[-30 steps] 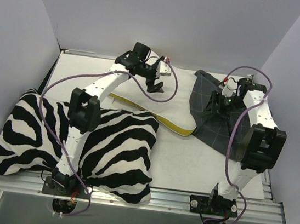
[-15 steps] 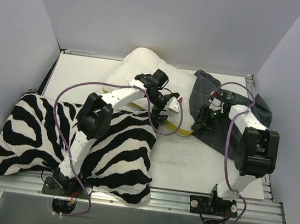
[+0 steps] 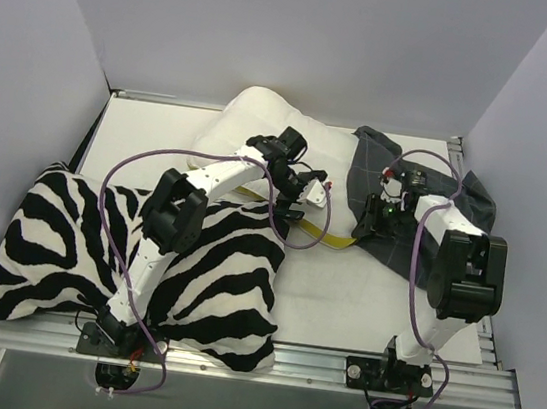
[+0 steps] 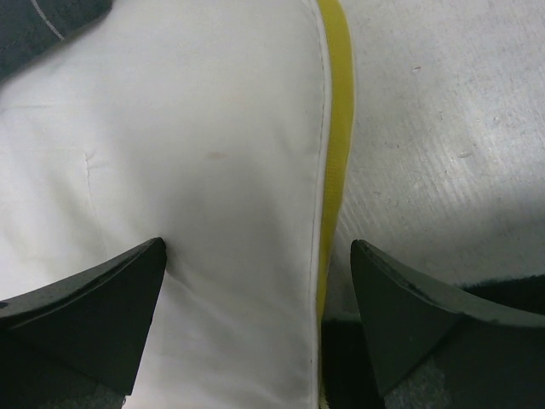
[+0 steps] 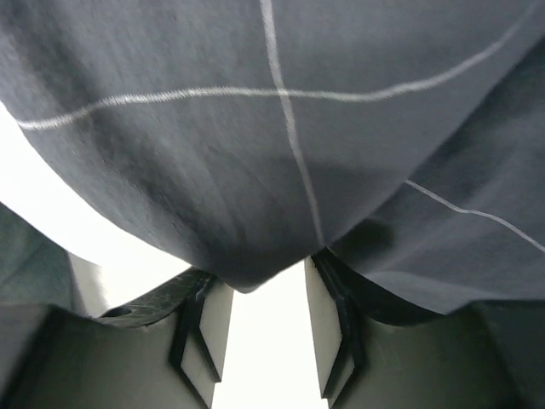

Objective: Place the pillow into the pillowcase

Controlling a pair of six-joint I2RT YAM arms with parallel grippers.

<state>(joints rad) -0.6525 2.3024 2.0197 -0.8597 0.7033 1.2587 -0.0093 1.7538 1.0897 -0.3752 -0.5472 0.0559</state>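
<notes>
The white pillow (image 3: 254,121) lies at the back centre, its yellow edge (image 3: 327,240) facing the front. My left gripper (image 3: 307,197) hangs open over that edge. In the left wrist view the pillow (image 4: 187,128) and the yellow edge (image 4: 335,128) lie between the wide-spread fingers (image 4: 94,298). The dark grey checked pillowcase (image 3: 384,169) lies crumpled to the right of the pillow. My right gripper (image 3: 373,216) is at its left border. In the right wrist view a fold of the pillowcase (image 5: 281,136) dips between the fingertips of the right gripper (image 5: 266,281); a gap still shows between the pads.
A large zebra-striped cushion (image 3: 76,249) fills the front left, its corner reaching under the left arm. White walls enclose the table (image 3: 342,294) on three sides. A corner of the pillowcase (image 4: 43,21) and the bare table (image 4: 443,128) show in the left wrist view.
My left arm swung from the pillow's back to its front yellow edge. My right gripper dropped to the pillowcase's left border and its jaws narrowed around a fold.
</notes>
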